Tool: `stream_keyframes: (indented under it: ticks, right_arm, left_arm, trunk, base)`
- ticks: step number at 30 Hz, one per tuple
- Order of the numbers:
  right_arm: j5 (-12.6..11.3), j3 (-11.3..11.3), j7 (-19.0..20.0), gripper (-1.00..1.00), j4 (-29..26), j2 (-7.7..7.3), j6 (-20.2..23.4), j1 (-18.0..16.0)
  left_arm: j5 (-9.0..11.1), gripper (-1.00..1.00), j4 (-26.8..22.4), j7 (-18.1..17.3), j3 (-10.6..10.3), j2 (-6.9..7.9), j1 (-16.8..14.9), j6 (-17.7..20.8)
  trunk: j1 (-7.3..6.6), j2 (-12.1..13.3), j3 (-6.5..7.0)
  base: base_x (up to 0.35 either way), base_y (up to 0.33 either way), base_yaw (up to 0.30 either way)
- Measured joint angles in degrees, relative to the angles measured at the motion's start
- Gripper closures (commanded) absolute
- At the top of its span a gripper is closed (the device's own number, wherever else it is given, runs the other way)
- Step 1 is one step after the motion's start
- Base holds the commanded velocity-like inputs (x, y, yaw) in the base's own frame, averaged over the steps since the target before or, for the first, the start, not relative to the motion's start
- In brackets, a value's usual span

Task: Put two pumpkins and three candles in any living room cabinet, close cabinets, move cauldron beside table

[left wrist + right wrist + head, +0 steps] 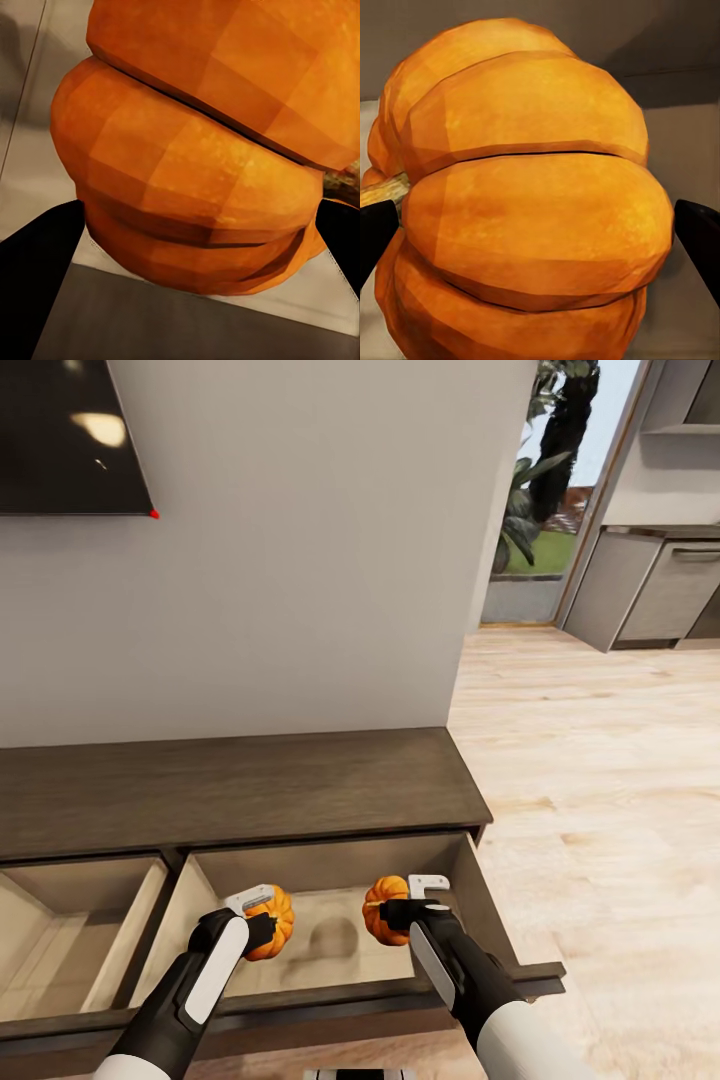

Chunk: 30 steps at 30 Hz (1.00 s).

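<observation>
Each gripper clamps a pumpkin over the open right drawer of the cabinet [240, 790]: left gripper [262, 916] holds the left pumpkin [275, 922], right gripper [408, 908] the right pumpkin [382, 908]

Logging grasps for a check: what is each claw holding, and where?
Left claw grips one pumpkin, right claw the other pumpkin, each across its ribbed sides.

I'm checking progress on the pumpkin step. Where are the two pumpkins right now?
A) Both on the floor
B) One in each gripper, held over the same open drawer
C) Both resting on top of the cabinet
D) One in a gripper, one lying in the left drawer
B: the left gripper holds one pumpkin and the right gripper holds the other pumpkin, both over the open right-hand drawer of the cabinet.
</observation>
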Motion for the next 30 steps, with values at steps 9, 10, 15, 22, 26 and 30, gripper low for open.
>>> stream_keyframes:
  ticks: [9,10,15,22,26,30]
  right_arm:
    - [-0.1,0.0,0.0,1.0,0.0,0.0,0.0,0.0]
    - [-0.1,0.0,0.0,1.0,0.0,0.0,0.0,0.0]
    - [-0.1,0.0,0.0,1.0,0.0,0.0,0.0,0.0]
    - [-0.1,0.0,-0.1,1.0,0.1,0.0,0.0,0.0]
    - [-0.1,0.0,-0.1,1.0,0.1,0.0,0.0,0.0]
    - [-0.1,0.0,-0.1,1.0,0.1,0.0,0.0,0.0]
  left_arm:
    - [0.0,1.0,-0.2,0.0,0.1,0.0,0.0,0.0]
    - [0.0,1.0,-0.2,0.0,0.1,0.0,0.0,0.0]
    - [-0.1,1.0,-0.2,0.0,0.1,0.01,0.0,0.0]
    - [-0.2,1.0,-0.1,0.8,0.0,-0.07,0.0,-1.0]
    - [-1.6,1.0,0.0,0.9,-0.1,-0.15,0.0,-3.5]
    - [-2.6,1.0,0.0,1.0,0.0,-0.17,0.0,-3.9]
  trunk:
    - [0.07,0.0,-0.44]
    - [0.09,0.0,-0.66]
    - [0.22,-0.1,-1.77]
    - [0.4,-0.2,-3.32]
    - [0.51,-0.2,-4.21]
    - [0.61,-0.3,-5.1]
  base:
    - [0.011,0.0,0.0]
    - [0.0,0.0,0.0]
    - [0.0,0.0,0.0]
    - [0.0,0.0,0.0]
    - [0.0,0.0,0.0]
    - [0.0,0.0,0.0]
